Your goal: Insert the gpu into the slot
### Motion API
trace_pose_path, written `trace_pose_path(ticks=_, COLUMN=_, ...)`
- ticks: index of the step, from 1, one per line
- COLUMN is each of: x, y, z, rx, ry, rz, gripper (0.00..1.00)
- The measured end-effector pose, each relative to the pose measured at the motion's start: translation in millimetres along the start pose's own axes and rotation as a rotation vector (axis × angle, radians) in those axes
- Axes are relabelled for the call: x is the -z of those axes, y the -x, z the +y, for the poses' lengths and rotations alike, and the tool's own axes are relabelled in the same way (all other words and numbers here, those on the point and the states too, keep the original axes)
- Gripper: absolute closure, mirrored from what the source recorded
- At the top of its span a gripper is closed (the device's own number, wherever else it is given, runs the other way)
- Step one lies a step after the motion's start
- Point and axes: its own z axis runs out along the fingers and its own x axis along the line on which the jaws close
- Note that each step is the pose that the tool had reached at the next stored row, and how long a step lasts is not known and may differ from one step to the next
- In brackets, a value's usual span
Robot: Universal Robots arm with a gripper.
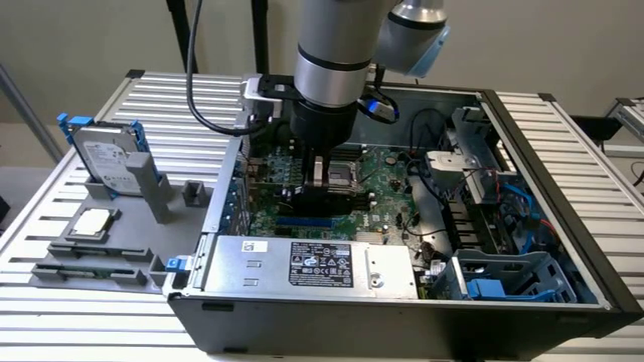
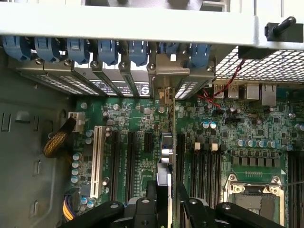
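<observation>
I saw the tool [image 1: 324, 179] clenched on the gpu [image 1: 328, 202], holding it on edge inside the open computer case [image 1: 593, 249], low over the green motherboard [image 1: 391, 175]. The blue slot [image 1: 305, 223] showed just beside the card's lower edge. I could not tell whether the two touched.

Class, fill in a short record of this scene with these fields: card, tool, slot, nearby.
card: small flat black expansion card, upright over green motherboard
tool: arm's black tool, shut on that card
slot: long bright-blue plastic slot, just below the card in the exterior view; seating unclear
nearby: silver labelled power-supply box
</observation>
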Motion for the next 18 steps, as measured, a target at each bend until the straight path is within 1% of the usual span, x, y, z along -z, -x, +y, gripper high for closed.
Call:
trace_pose_path(ticks=5, x=-0.9, y=0.0, z=-0.1, rx=0.0, ry=-0.0002, rz=-0.0005, gripper=0.74)
trace_pose_path(ticks=18, x=-8.9, y=-1.9, z=-0.3, rx=0.0, ry=-0.0001, rz=-0.0004, gripper=0.74)
